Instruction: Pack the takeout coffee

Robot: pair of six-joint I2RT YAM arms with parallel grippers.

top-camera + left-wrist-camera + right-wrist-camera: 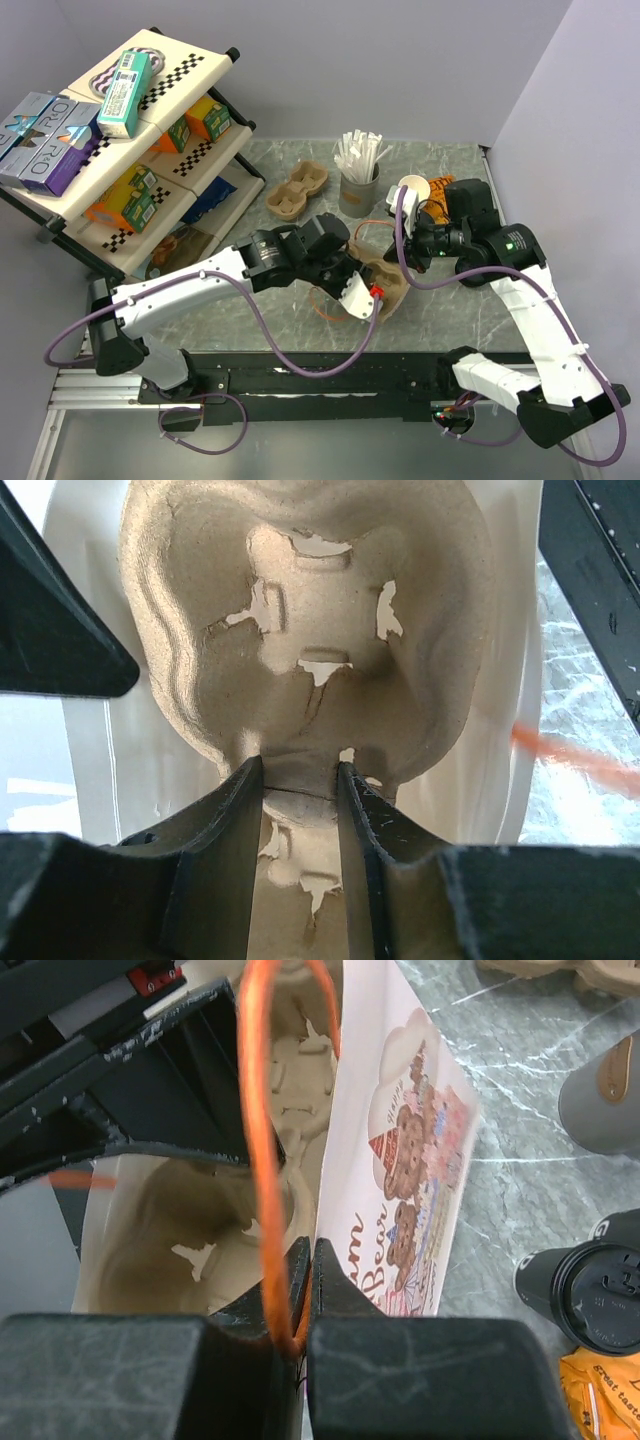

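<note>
Item: packing station, marble-patterned table (455, 312). Left gripper (300, 768): clenched on the middle ridge of a pulp cup carrier (320, 610). Its wrist view shows the two fingers (225, 865) pinching that ridge, with both wells bare and white bag wall on either side. Right gripper (310, 1252): clamped tight on the orange handle (258, 1110) of a white paper bag (400, 1160) printed with bears. The cord runs up out of the closed jaws and loops over the bag mouth. This same view looks down into the bag and shows the carrier sitting inside it, which the overhead view does not make plain. Takeout coffee (588, 1295): dark cup with a black lid, standing on the table outside the bag, to its right in the right wrist view and just beside an orange packet (600, 1390). It shows in that view only; overhead, the right arm appears to cover it. The overhead view alone gives the layout: both grippers meet at mid-table over the carrier (392, 280). A second carrier (297, 190) lies further back, and a grey cup (358, 192) of white sticks stands beside it. A white paper cup (413, 186) stands near the right arm, and a stocked shelf rack (120, 150) stands at far left.
</note>
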